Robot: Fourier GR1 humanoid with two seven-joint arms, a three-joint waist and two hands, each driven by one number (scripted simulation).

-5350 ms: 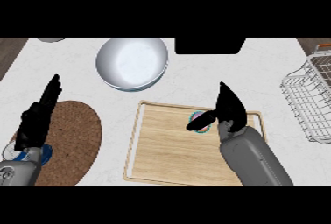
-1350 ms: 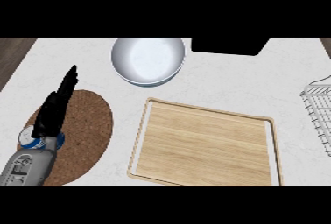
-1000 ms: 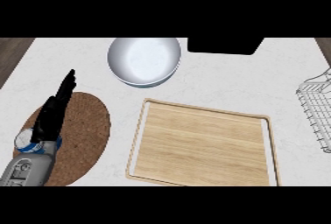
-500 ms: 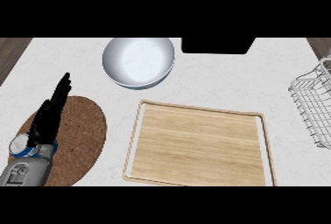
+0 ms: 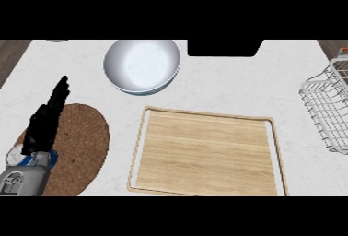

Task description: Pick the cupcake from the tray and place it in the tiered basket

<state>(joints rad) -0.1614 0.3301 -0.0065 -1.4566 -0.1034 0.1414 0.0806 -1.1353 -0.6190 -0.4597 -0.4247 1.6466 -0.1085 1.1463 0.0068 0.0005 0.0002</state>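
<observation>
From the head view the wooden tray [image 5: 207, 154] lies bare and the cupcake shows nowhere, so where it is cannot be told. The tiered basket [image 5: 328, 110] stands at the right edge, well apart from the left hand [image 5: 46, 120], which rests over the brown mat [image 5: 78, 147] with fingers straight and pressed together. The right hand is out of view, though seconds ago it hovered over the tray beside the cupcake; the basket is about as far in view as it was then.

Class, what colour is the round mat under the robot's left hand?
Brown: the mat is dark brown with a woven look, seen in the head view beneath the left hand.
</observation>
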